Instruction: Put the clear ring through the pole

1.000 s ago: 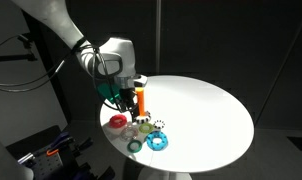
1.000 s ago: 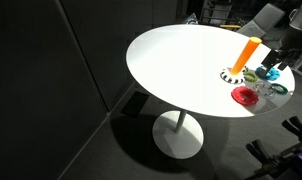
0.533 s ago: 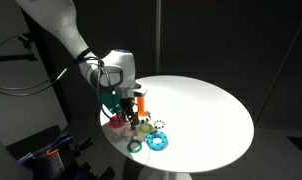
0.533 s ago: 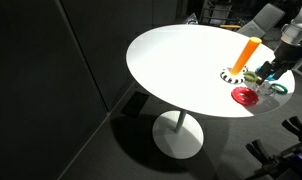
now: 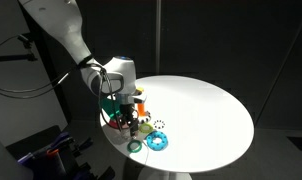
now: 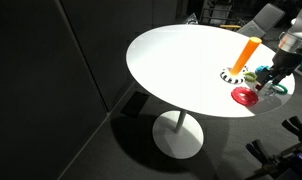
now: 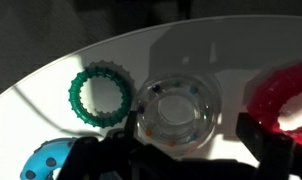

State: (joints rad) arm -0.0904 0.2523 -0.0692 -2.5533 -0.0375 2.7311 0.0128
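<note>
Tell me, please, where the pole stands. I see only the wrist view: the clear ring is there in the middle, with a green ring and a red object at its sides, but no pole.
Observer: The pole stands upright on the round white table, near its edge.
Operator: Is something already on it?
Observer: No. In an exterior view its orange shaft looks bare from top to foot.
Operator: And how high is my gripper?
Observer: The gripper hangs low over the table, close to the pole. Whether it touches the table I cannot tell.
</note>
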